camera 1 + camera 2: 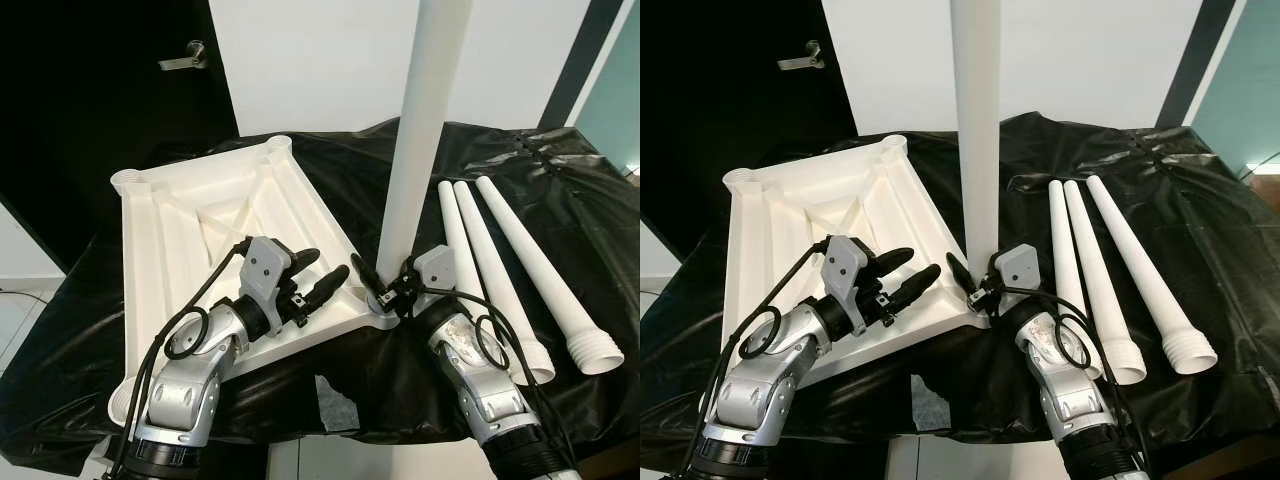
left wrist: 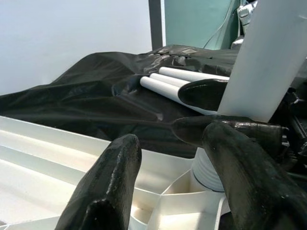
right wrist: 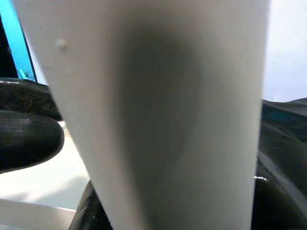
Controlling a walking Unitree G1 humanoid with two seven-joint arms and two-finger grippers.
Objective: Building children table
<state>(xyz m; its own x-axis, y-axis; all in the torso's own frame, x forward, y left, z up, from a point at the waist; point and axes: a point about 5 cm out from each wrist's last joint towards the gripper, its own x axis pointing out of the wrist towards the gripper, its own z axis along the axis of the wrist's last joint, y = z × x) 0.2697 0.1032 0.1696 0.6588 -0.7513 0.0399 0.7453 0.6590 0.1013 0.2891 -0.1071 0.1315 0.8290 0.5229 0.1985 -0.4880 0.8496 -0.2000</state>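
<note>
Left eye view, table top: a white table top (image 1: 215, 225) lies upside down, ribs up, on a surface covered in black plastic sheet (image 1: 560, 190).
Standing leg: one white leg (image 1: 420, 130) stands upright in the corner socket of the table top nearest the robot's right arm, its top out of frame.
Right gripper: the right gripper (image 1: 383, 287) is at the foot of that leg, its black fingers closed around it just above the socket.
Left gripper: the left gripper (image 1: 318, 274) hovers over the near edge of the table top, fingers parted and gripping nothing, pointing toward the standing leg.
Spare legs: three loose legs (image 1: 505, 275) lie side by side on the sheet, right of the standing one, threaded ends toward the robot.
Background: a dark door (image 1: 100, 90) with a lever handle and a white wall.
</note>
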